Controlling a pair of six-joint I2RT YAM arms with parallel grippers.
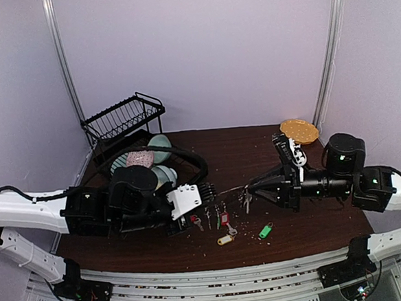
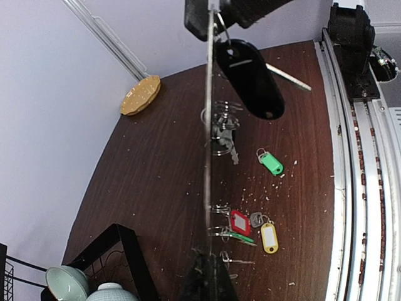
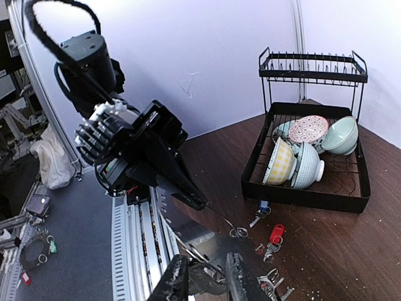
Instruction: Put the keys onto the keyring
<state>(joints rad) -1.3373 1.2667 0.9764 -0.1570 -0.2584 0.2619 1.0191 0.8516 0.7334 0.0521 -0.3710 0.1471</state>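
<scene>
Top view: the left end effector [image 1: 209, 192], pressed together on the keyring [image 1: 231, 188], is holding it level above the desk [image 1: 241, 147], toward its near edge, so the threaded keys [image 1: 224, 218] are hanging free. Left wrist: a black-tagged key [image 2: 247, 75] is dangling at the ring's far end. Right wrist: the right end effector [image 3: 207, 279] is straddling that end, seemingly steadying it, though I cannot tell whether it is pinching.

Bare table [image 1: 235, 148] between dish rack [image 1: 124, 120] and plate [image 1: 299, 130]

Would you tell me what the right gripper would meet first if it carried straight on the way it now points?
Probably the bunch of keys hanging on the keyring just ahead of the right gripper; beyond them, the left gripper. Depth is unclear.
</scene>
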